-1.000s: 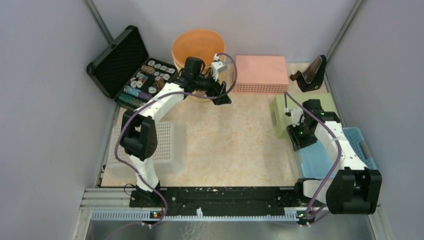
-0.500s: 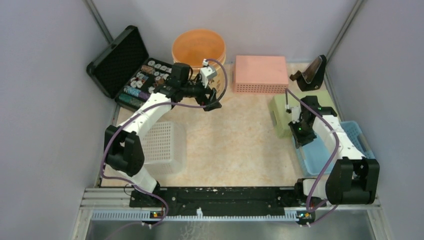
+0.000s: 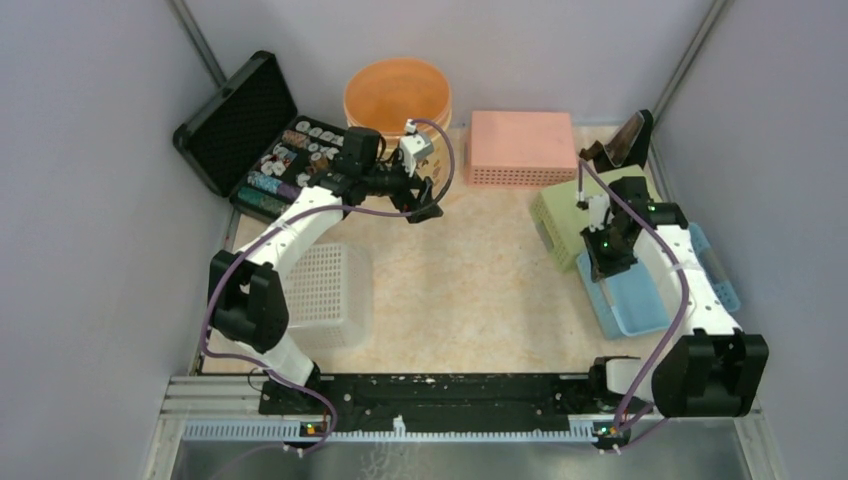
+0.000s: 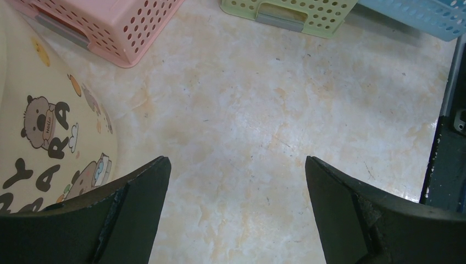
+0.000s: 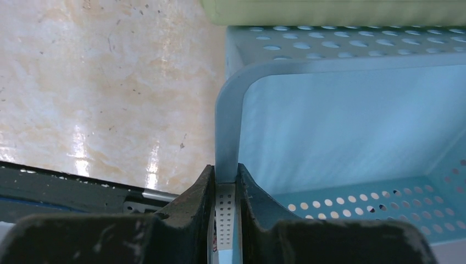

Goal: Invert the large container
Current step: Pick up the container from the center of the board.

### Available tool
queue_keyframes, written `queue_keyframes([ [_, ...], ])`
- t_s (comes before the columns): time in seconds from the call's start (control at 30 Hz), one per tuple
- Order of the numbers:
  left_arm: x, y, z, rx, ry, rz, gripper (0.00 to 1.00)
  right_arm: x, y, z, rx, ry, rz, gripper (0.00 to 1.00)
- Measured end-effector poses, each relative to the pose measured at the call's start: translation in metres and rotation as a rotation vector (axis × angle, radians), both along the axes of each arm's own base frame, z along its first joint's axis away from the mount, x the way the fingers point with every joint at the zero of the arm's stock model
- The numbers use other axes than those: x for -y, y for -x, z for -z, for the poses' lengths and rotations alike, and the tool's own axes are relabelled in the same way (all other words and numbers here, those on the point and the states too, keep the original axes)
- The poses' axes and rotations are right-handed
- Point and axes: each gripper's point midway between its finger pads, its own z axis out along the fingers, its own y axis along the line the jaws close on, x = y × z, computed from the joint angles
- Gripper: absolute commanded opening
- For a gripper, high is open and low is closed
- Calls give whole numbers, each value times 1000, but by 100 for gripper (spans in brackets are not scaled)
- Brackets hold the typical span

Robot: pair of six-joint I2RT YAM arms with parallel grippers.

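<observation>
The left gripper (image 4: 236,165) is held wide open on an extended arm; the right gripper (image 5: 225,184) is clamped onto the blue basket (image 5: 340,126).

Under my left pincer (image 4: 235,165): tabletop (image 4: 247,110), beige, marbled, faint dark specks. Same surface left of my right pincer (image 5: 225,192), soft glare patches (image 5: 79,142) on it. Close beside right pincer: black rail (image 5: 66,179) at table's near edge. Walls grey-lilac: left wall (image 3: 90,200) well beyond my left pincer, back wall (image 3: 560,40) ahead of both, right wall (image 3: 780,150) near my right pincer's outer side. Slanted metal posts (image 3: 195,35) in back corners. Light even, diffuse.
</observation>
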Motion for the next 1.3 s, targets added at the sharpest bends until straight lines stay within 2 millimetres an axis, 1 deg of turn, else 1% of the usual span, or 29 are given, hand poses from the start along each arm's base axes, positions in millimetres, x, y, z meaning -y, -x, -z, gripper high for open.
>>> queue_keyframes([
  [0.13, 0, 1, -1, 2, 1, 1, 99, -2, -4, -34, 72, -12, 7, 0],
  [0.23, 0, 2, -4, 5, 8, 8, 99, -3, -5, -65, 139, -21, 13, 0],
  [0.33, 2, 5, -6, 5, 18, 23, 99, -3, -9, -104, 256, -22, 10, 0],
  [0.4, 3, 7, -8, 5, 27, 39, 99, -4, -14, -133, 366, -28, -4, 0],
  [0.43, 4, 9, -9, 5, 32, 50, 99, -6, -14, -149, 420, -39, -8, 0],
  [0.57, 7, 14, -11, 5, 51, 90, 99, -17, -5, -194, 574, -105, -30, 0],
  [0.67, 10, 20, -12, 2, 63, 124, 99, -33, -1, -218, 642, -190, -72, 0],
  [0.73, 10, 24, -13, 1, 67, 143, 99, -47, 2, -229, 666, -260, -112, 0],
  [0.8, 10, 27, -15, 0, 71, 157, 99, -60, 3, -233, 664, -329, -150, 0],
  [0.87, 10, 31, -20, 11, 78, 170, 99, -73, 2, -234, 643, -401, -184, 0],
  [1.07, 7, 41, -36, 52, 91, 198, 99, -104, -9, -236, 573, -590, -241, 0],
  [1.13, 6, 44, -38, 57, 87, 204, 99, -113, -8, -242, 570, -650, -257, 0],
  [1.3, 1, 48, -40, 66, 77, 206, 99, -138, -2, -268, 579, -837, -320, 0],
])
